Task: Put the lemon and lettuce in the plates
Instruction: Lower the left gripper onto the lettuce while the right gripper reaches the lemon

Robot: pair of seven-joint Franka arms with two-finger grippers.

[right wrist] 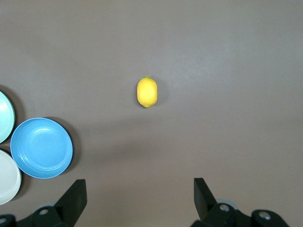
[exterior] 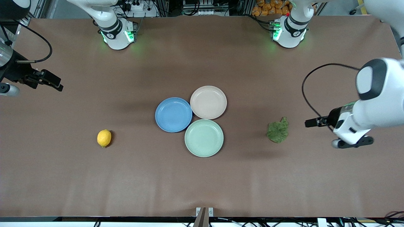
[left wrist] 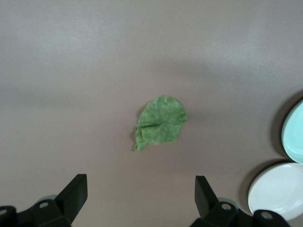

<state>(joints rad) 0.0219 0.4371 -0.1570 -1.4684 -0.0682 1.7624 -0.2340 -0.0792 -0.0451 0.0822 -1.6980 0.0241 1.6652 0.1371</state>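
The yellow lemon lies on the table toward the right arm's end; it also shows in the right wrist view. The dark green lettuce lies flat toward the left arm's end and shows in the left wrist view. The blue plate and the beige-pink plate sit empty mid-table, touching. My left gripper is open and empty, up over the table beside the lettuce. My right gripper is open and empty, high over the table's end, well apart from the lemon.
A pale mint-green plate, empty, sits against the other two plates and nearer to the front camera. The brown table is bare around the lemon and the lettuce. The arm bases stand along the table's back edge.
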